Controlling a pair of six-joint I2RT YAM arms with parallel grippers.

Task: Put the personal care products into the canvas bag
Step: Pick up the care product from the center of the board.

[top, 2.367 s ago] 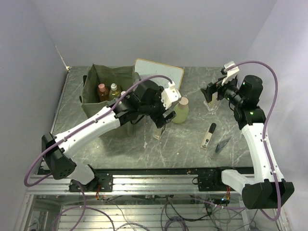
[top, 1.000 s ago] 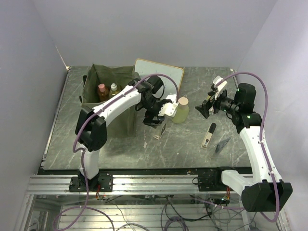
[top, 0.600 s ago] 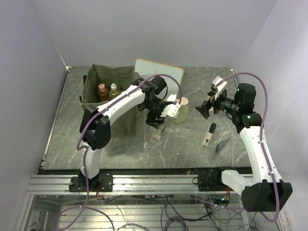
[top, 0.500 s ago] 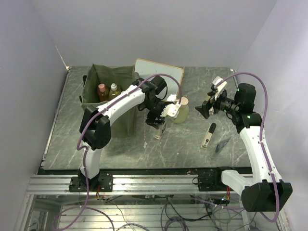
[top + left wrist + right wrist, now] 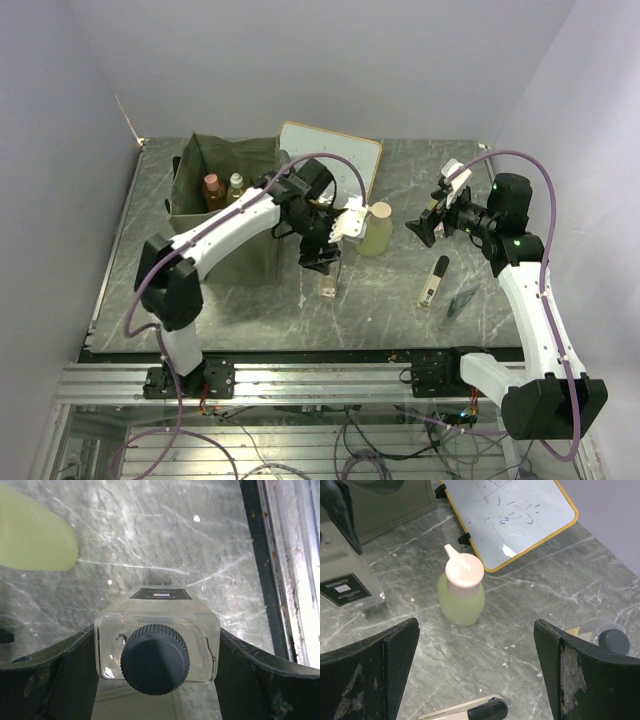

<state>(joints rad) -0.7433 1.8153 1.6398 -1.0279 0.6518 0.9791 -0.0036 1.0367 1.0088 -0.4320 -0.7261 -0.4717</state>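
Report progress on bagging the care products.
Done: three bottles stand inside the canvas bag. In hand: the left gripper appears shut on the clear black-capped bottle. Left: the yellow-green bottle, a black-capped tube and another capped container on the table; right gripper open, empty.

Lighting is even and diffuse; shadows are soft. Specular glare streaks the table (image 5: 150,545). In the left wrist view, the green bottle (image 5: 30,535) at 10 o'clock is blurred.
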